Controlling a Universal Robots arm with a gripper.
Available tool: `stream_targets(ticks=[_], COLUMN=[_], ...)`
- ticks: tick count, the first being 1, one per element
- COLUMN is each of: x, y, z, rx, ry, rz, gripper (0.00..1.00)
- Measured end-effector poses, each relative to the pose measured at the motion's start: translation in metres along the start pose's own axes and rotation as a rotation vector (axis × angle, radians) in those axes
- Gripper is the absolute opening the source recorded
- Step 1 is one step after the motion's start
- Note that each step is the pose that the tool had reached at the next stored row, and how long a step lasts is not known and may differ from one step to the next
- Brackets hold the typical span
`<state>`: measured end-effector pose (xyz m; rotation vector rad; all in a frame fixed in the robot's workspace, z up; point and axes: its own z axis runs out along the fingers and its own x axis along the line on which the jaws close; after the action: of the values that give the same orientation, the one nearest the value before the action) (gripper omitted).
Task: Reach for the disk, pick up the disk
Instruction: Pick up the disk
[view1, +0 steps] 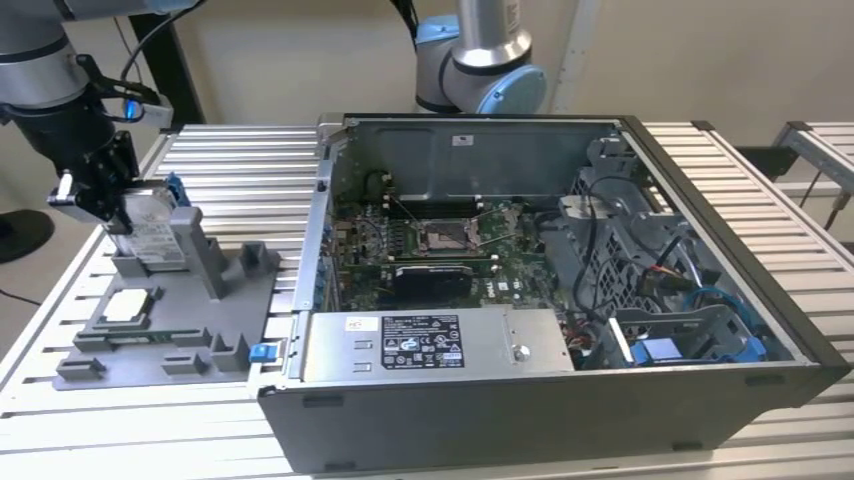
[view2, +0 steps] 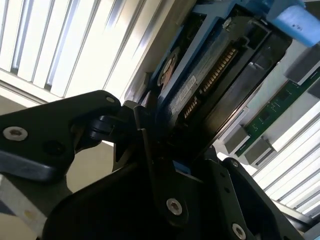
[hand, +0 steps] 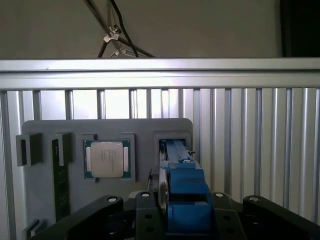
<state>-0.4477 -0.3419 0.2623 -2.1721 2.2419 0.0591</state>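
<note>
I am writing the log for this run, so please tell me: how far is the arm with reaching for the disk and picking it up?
Done: the reach. The gripper is down at the disk, which stands on edge in the grey holder. In hand: the grasp; whether it is closed cannot be told. Left: the lift, since the disk sits in its slot.

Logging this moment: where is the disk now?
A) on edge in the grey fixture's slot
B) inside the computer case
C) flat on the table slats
A: the disk stands on edge in the grey fixture beside the computer case, with the gripper at it.
</note>
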Motion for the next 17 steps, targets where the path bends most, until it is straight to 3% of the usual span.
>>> stream_targets(ticks=[6,17], x=[-0.0001,-0.0006], y=[0.0000,0.0002], z=[-0.0018,-0.0156], rx=[0.0002,0.0000], ry=[-0.0001,0.0000], rz=[0.000,0.000], gripper=[0.00,0.00])
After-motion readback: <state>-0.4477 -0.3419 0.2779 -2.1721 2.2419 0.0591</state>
